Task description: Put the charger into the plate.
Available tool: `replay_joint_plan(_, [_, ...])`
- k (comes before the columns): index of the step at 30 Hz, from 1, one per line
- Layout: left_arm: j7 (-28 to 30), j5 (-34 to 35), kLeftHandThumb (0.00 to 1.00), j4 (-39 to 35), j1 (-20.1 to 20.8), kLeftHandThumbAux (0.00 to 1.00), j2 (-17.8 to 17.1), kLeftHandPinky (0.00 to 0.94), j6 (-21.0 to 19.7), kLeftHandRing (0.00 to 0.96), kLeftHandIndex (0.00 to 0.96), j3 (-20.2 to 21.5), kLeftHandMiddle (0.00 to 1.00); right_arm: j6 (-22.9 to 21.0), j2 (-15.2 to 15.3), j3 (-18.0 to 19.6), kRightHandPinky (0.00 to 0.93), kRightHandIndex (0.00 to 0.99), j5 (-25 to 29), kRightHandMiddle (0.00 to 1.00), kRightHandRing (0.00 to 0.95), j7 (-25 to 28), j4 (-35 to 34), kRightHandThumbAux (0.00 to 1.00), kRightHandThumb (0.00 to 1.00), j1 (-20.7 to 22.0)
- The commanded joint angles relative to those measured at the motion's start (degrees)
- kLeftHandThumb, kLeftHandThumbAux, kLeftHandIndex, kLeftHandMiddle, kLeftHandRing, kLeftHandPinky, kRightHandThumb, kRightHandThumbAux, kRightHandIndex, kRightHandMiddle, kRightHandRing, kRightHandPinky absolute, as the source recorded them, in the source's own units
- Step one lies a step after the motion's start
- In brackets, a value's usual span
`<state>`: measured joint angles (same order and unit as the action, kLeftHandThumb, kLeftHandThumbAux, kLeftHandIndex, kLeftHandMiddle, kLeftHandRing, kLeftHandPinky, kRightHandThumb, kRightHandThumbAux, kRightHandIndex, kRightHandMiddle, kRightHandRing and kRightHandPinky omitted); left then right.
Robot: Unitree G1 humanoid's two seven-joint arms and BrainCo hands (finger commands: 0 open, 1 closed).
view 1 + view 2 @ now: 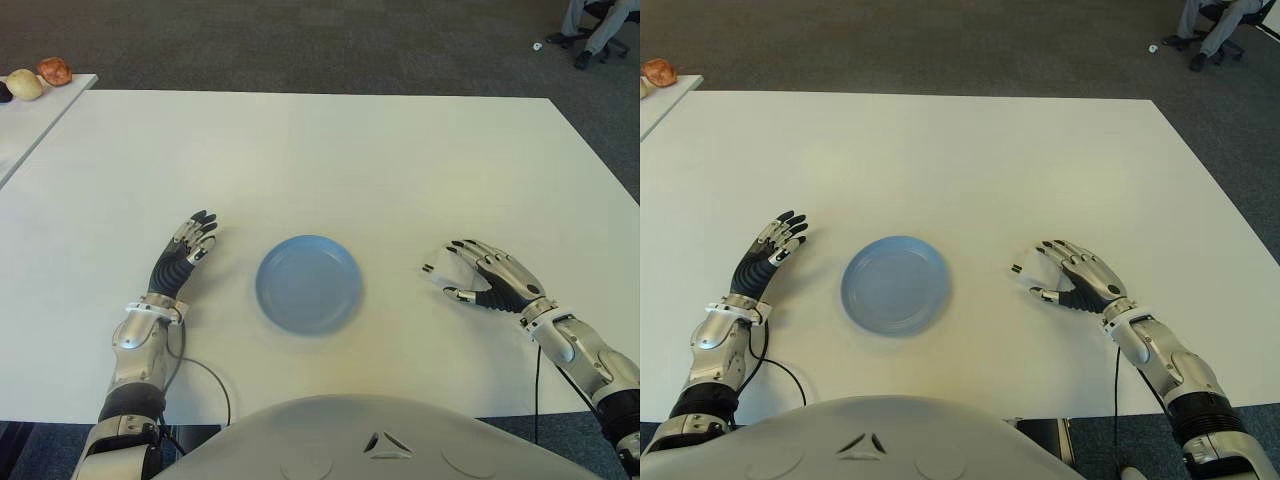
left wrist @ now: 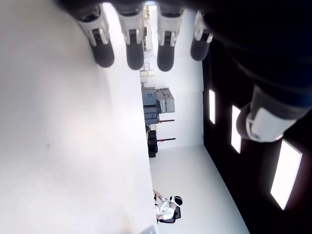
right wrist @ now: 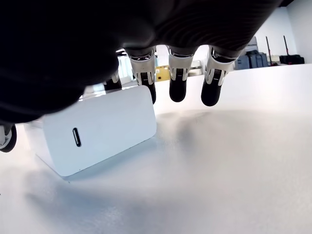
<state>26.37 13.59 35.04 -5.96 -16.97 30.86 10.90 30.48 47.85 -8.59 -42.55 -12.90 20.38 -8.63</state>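
Note:
The charger is a white block with a small oval port on its side, standing on the white table. My right hand hovers over it to the right of the plate, fingers spread and hanging past its top edge, not closed on it. The round blue plate lies empty in the middle of the near table. My left hand shows to the left of the plate with straight fingers, holding nothing.
A second table at the far left carries two round fruit-like items. A seated person's legs and a chair show on the carpet at the far right. A black cable loops near my left wrist.

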Motion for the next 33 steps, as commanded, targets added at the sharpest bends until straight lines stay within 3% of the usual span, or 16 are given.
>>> replay_joint_plan(1, [1.1,-0.6,0.0,2.8,-2.4,0.512,0.2,0.135,-3.2,0.121,0.09,-0.5,0.132,-0.3,-0.7,-1.0,0.0,0.0,-0.4,0.0,0.0,0.1,1.1,0.246,0.287,0.7])
replay_joint_plan(18, [1.8,-0.2,0.0,2.6,-2.5,0.51,0.1,0.126,-3.6,0.116,0.096,-0.4,0.126,-1.2,-1.3,-2.7,0.086,0.0,-0.1,0.008,0.034,1.0,3.7,0.291,0.321,2.7])
replay_joint_plan(33, [2.1,-0.2,0.0,3.5,-2.1,0.52,0.0,0.115,-3.1,0.115,0.122,-0.4,0.133,-3.9,-1.9,-3.9,0.078,0.0,-0.6,0.028,0.038,2.5,4.4,0.288,0.309,3.4])
